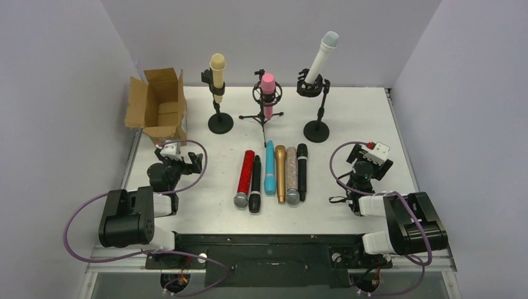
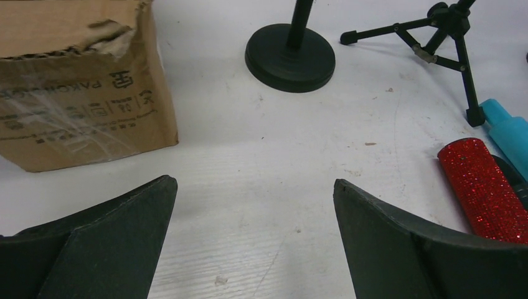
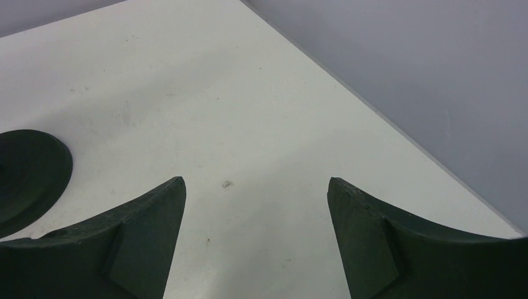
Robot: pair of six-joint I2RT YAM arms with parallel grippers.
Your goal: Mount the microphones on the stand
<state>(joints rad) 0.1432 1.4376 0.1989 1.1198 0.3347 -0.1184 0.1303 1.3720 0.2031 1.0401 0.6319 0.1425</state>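
Left gripper [image 2: 252, 180], right gripper [image 3: 255, 179]: spread wide, empty | red microphone [image 1: 245, 175] (left's nearest) is best grasped mid-body.

We see the cream mic [image 1: 217, 68] upright in the left stand [image 1: 220, 123], the pink mic [image 1: 268, 87] in the tripod stand [image 1: 264, 116], and the white mic [image 1: 322, 55], grey-headed, tilted in the right stand [image 1: 316, 131]. On the surface [image 1: 361, 118] in front lie six side by side: red mic [image 1: 244, 177], black mic [image 1: 255, 185], teal mic [image 1: 269, 168], gold mic [image 1: 281, 172], glittery silver mic [image 1: 291, 175], second black mic [image 1: 302, 171].

Creased brown cardboard box [image 2: 75, 87], glittery red microphone [image 2: 482, 187], matt black stand base [image 2: 289, 56], smooth white tabletop [image 2: 261, 162]
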